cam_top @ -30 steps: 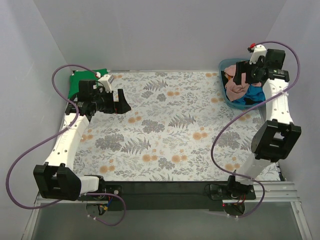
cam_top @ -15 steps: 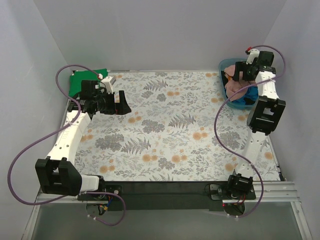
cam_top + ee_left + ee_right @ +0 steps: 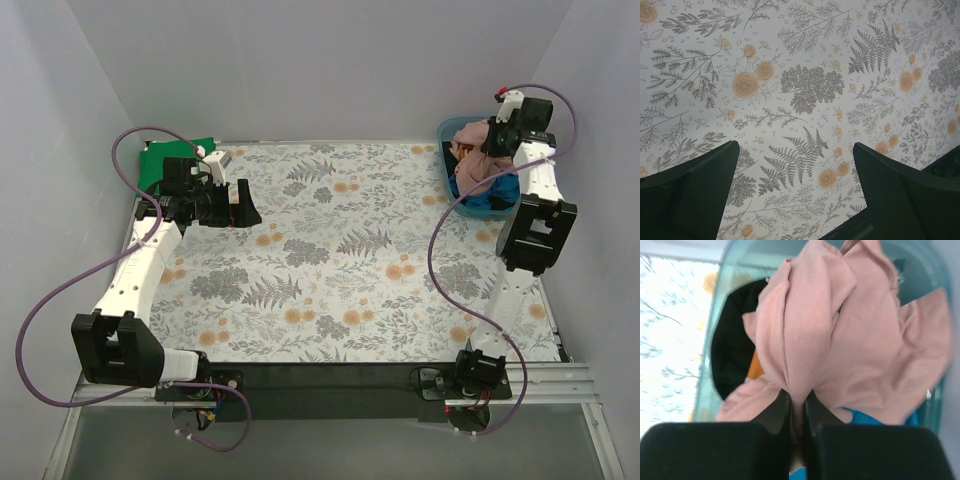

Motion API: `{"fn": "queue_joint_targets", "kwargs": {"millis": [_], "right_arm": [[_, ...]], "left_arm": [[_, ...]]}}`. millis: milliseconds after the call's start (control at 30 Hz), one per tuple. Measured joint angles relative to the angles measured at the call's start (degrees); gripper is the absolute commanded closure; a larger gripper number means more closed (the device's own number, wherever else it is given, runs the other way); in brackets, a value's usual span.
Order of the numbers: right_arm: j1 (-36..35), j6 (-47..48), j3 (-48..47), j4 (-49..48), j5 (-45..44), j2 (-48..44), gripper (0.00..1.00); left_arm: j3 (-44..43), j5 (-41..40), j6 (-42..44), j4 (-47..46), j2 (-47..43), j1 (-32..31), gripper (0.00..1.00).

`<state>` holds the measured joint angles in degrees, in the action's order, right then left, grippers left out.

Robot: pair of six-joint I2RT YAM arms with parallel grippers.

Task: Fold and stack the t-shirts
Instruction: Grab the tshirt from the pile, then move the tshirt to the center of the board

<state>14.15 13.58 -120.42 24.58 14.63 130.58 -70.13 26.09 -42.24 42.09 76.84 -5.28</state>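
Both arms have white link shells joined by blocky black joint housings, standing on black bases bolted to a dark rail at the near edge of the floral table covering [image 3: 330,260]. A thin purple cable loops loosely along each arm, from base to wrist. Each wrist carries a small white module, the right one's red-tipped. The fingers [image 3: 695,185] are matt black, one finely textured.

The right gripper [image 3: 487,140] is pinching the dusty pink cloth t-shirt [image 3: 478,160] inside the teal plastic tub [image 3: 446,175]; the left gripper [image 3: 243,205] is hovering with jaws spread over the floral table covering [image 3: 330,260].
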Motion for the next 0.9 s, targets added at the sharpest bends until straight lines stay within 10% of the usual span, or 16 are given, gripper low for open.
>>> {"fn": "queue_joint_targets", "kwargs": {"millis": [900], "right_arm": [[-2.60,-12.09,3.89,-13.31,18.97,-41.22,0.99]], "left_arm": [[-3.15,0.11,-1.53,0.79,-2.08,0.02,0.02]]}}
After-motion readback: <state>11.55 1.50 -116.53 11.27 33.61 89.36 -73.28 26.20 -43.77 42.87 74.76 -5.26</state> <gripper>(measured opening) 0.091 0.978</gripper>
